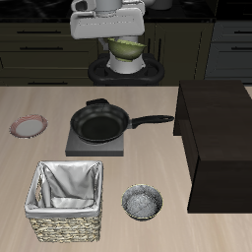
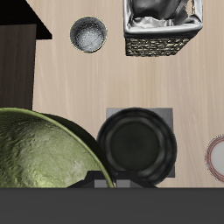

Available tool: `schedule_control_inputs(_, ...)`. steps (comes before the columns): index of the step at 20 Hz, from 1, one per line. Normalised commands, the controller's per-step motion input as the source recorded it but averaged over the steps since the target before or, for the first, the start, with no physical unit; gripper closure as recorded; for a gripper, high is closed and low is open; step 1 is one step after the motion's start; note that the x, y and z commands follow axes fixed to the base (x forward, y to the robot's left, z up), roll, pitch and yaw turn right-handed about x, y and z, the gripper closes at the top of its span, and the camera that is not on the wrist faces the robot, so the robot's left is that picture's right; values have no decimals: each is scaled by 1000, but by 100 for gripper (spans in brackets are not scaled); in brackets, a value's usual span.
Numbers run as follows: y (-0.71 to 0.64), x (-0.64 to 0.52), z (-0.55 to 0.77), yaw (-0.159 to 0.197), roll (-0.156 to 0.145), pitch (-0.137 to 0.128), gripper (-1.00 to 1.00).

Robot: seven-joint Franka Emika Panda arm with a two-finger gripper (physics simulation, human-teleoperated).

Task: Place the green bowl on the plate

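Nearest the front edge of the worktop (image 1: 118,177): grey metal bowl (image 1: 143,203) and, beside it, a wicker basket (image 1: 66,202) lined with grey cloth. Both sit flat, close together but apart.

Mid worktop: black frying pan (image 1: 101,124) on a grey square pad (image 1: 96,146), handle pointing toward the dark box (image 1: 219,138) that stands at one side. Plate (image 1: 29,126) with pink-red rim lies flat on the opposite side, near the worktop edge, well apart from the pan, nothing on it.

Farthest back: gripper (image 1: 125,39) is raised high above the back edge, in front of the robot base. Green bowl (image 1: 126,46) hangs in the jaws, off the worktop, tilted. Jaws closed on the bowl's rim; fingertips visible in the wrist view, one on each side of the rim.

Wrist view: green bowl (image 2: 42,150) fills the near field, speckled inside visible, with pan (image 2: 137,146), plate (image 2: 216,157), metal bowl (image 2: 87,34) and basket (image 2: 163,26) all well below it.
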Motion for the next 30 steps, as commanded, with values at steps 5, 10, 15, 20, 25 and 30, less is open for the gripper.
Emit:
schedule_control_inputs(5, -368, -146, -209, 33, -83, 11, 100)
schedule_control_inputs(10, -390, -103, -61, 20, -58, -7, 100)
schedule_control_inputs(15, -427, -140, -21, 12, -62, -10, 100)
schedule_control_inputs(20, -494, -145, -55, -11, -54, -12, 100)
schedule_control_inputs(25, -410, -173, -171, 3, -22, 12, 100)
schedule_control_inputs(30, -218, -153, -31, -14, 5, 3, 100)
